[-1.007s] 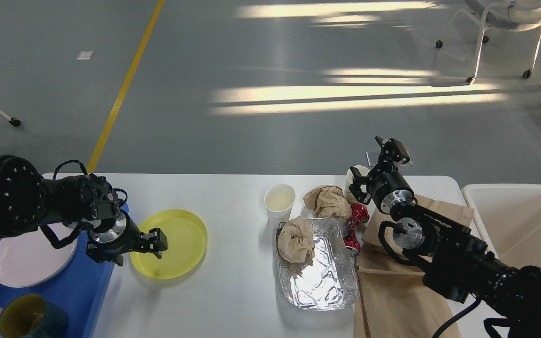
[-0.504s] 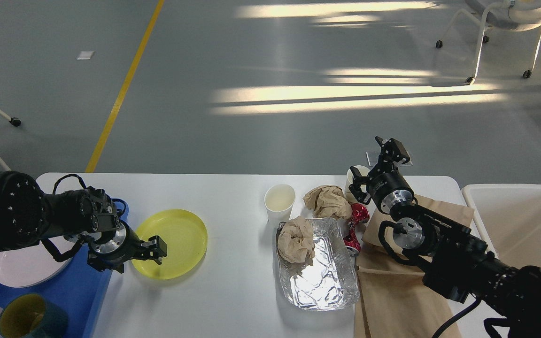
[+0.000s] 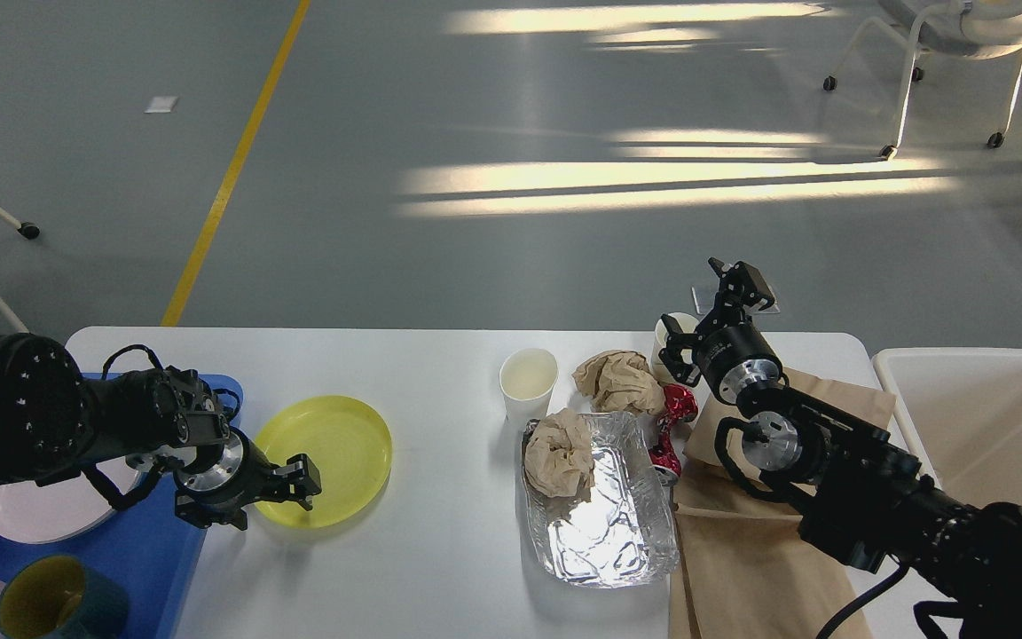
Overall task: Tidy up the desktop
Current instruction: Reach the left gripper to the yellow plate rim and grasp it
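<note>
The white desktop carries a yellow plate at the left. My left gripper is open, and its fingers stand at the plate's near-left rim. Around the middle are a white paper cup, a crumpled brown paper ball, a foil tray holding a second paper ball, and a red crushed wrapper. My right gripper is open and raised near the far edge, above another white cup that it partly hides.
A blue tray at the near left holds a white plate and mugs. Flat brown paper bags lie under my right arm. A white bin stands off the table's right end.
My left gripper has come down a little at the yellow plate's left rim. The plate and the right arm have not moved.
</note>
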`<act>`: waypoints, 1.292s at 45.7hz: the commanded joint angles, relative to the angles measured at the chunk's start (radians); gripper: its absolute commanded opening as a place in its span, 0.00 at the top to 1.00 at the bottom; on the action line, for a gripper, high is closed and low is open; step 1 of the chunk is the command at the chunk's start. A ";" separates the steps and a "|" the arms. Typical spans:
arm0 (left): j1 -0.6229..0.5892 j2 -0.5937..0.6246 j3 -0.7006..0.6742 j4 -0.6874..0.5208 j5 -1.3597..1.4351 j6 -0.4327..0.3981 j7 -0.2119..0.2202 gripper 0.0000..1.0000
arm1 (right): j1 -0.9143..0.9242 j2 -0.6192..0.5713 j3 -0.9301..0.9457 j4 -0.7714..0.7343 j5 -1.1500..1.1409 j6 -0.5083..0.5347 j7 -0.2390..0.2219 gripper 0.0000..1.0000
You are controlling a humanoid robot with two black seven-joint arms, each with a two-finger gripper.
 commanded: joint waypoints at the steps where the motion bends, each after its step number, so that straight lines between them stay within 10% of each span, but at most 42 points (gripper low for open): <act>1: 0.000 0.003 0.001 0.000 0.000 -0.003 0.000 0.27 | 0.000 0.000 0.000 0.000 0.000 0.000 0.000 0.00; 59: 0.020 0.018 0.001 0.014 0.000 0.027 0.002 0.53 | 0.000 0.000 0.000 0.000 0.000 0.000 0.002 0.00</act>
